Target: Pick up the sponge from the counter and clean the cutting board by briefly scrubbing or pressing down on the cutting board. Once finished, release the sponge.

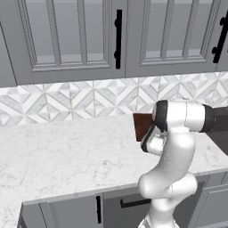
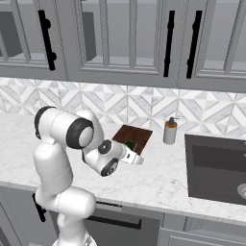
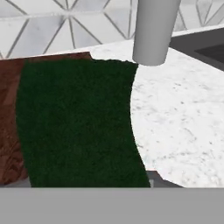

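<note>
- The sponge [image 3: 78, 122] sits right in front of the fingers in the hand view, its dark green face looming large, so the hand is very close to it. In the right base view a speck of green shows at the gripper [image 2: 130, 144], over the near part of the cutting board [image 2: 137, 133].
- Whether the fingers are clenched on the sponge or have let go I cannot tell: the fingertips are hidden behind the green face.
- The cutting board [image 3: 8, 131] shows as a reddish-brown strip to one side of the sponge and beyond it; the counter [image 3: 183, 118] lies on the other side, so the sponge seems to overlap the board's edge.
- The step in hand looks like pressing or letting go. To do it well, press straight down with the sponge flat and keep it over the wood, not the marble.
- Mind the grey soap dispenser [image 3: 153, 30], standing just beyond the fingers: scrub in short strokes away from it.
- On release, spread the fingers fully, then lift straight away without dragging the sponge.
</note>
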